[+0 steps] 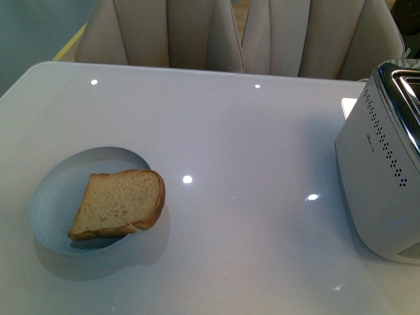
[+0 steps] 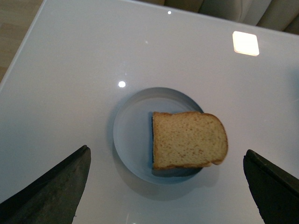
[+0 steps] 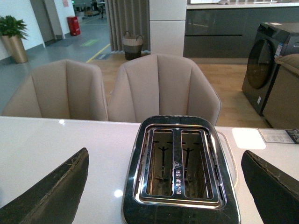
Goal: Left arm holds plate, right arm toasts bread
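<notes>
Front view: a slice of brown bread [image 1: 118,203] lies in a round pale blue-grey plate [image 1: 46,203] on the near left of a glossy white worktop [image 1: 230,118]. A white and chrome toaster [image 1: 377,170] stands well apart from it at the right edge, and beige chairs [image 1: 197,33] are drawn up along the far side. Neither arm shows in this view. The bread sits tilted: its square end is down inside the plate, while its rounded end rides up over the rim on the side facing the toaster and juts a little past it. Seen from the left wrist, the left claw [image 2: 167,153] hangs above the plate [image 2: 131,140] and the bread [image 2: 189,140], gaping wide with nothing in its grasp. Its two dark fingers [image 2: 51,191] are spread to either side of the dish, clear of both plate and slice. Seen from the right wrist, the right claw [image 3: 166,153] is likewise spread wide and empty, poised over the toaster [image 3: 180,207]. The camera there looks at a slant into the toaster's two slots [image 3: 161,161], which hold no bread and show only their bare wire racks. Two of the chairs [image 3: 161,88] stand just behind the toaster. Ceiling lights glint as small bright spots across the worktop between plate and toaster.
</notes>
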